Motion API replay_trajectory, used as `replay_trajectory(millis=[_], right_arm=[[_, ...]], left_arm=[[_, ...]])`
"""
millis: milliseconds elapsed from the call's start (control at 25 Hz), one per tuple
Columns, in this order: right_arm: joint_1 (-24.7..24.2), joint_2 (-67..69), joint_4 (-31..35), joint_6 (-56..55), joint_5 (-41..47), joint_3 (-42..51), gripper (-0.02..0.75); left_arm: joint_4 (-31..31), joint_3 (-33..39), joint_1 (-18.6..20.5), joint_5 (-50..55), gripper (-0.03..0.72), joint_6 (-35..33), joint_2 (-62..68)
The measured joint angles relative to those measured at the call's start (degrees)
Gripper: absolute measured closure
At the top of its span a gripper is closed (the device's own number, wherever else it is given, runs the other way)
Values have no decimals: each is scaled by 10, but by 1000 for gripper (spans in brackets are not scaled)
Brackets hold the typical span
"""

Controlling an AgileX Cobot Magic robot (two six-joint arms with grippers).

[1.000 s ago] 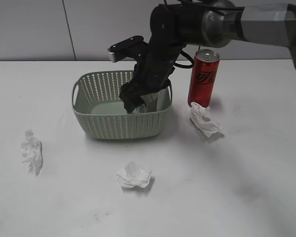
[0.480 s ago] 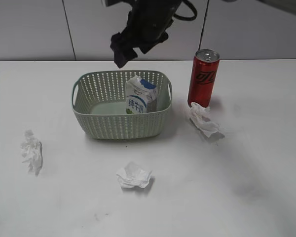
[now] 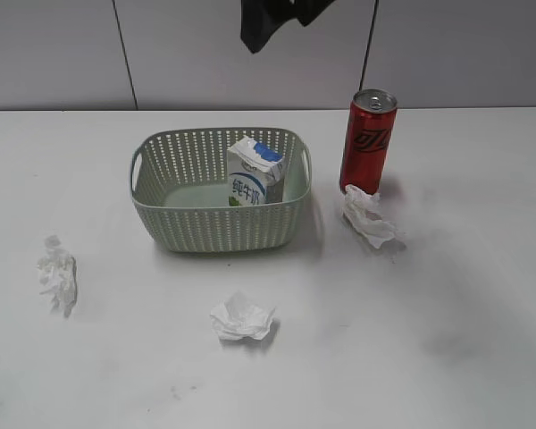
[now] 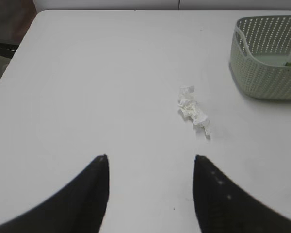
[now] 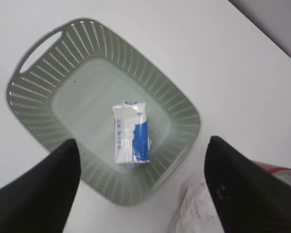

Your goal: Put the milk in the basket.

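Note:
The milk, a small white carton with blue patches, stands upright inside the sage-green basket, toward its right side. It also shows from above in the right wrist view, within the basket. My right gripper is open and empty, high above the basket; its dark tips show at the top edge of the exterior view. My left gripper is open and empty above bare table, left of the basket.
A tall red soda can stands right of the basket. Crumpled tissues lie by the can, in front of the basket and at the far left. One tissue lies ahead of the left gripper.
My right gripper let go of the milk inside the basket and rose straight up, now nearly out of the exterior view. The milk stays standing in the basket.

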State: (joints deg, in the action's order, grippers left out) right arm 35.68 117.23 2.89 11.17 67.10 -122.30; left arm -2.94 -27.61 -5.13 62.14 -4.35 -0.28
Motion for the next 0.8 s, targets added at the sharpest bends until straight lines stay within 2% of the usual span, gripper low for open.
replay_trajectory(millis=[200, 440, 800], right_arm=[[-1, -75, -5, -17, 7, 56, 134], [-11, -170, -5, -26, 4, 218, 141], [-19, -335, -11, -58, -62, 479, 141]], left_arm=[[0, 0, 0, 0, 263, 0, 0], [0, 0, 0, 0, 263, 0, 0], [0, 0, 0, 0, 263, 0, 0]])
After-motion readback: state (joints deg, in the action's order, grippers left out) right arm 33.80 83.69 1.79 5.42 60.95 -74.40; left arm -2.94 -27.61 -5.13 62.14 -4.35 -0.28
